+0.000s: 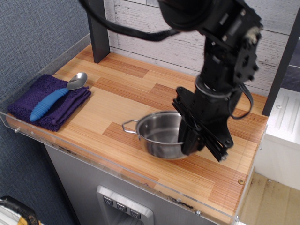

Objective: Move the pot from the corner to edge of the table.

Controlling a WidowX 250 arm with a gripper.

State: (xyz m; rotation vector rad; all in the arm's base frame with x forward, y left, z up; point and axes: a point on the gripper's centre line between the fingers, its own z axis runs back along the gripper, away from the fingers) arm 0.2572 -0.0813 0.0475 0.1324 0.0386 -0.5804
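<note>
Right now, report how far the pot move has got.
Done: the pot is away from the back corner, over the front half of the table. In hand: the gripper is at its right rim, apparently gripping it. Left: reaching the front edge and releasing.

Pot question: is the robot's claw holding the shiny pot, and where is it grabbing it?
Yes. The gripper is shut on the pot, gripping its right rim, opposite the wire loop handle.
</note>
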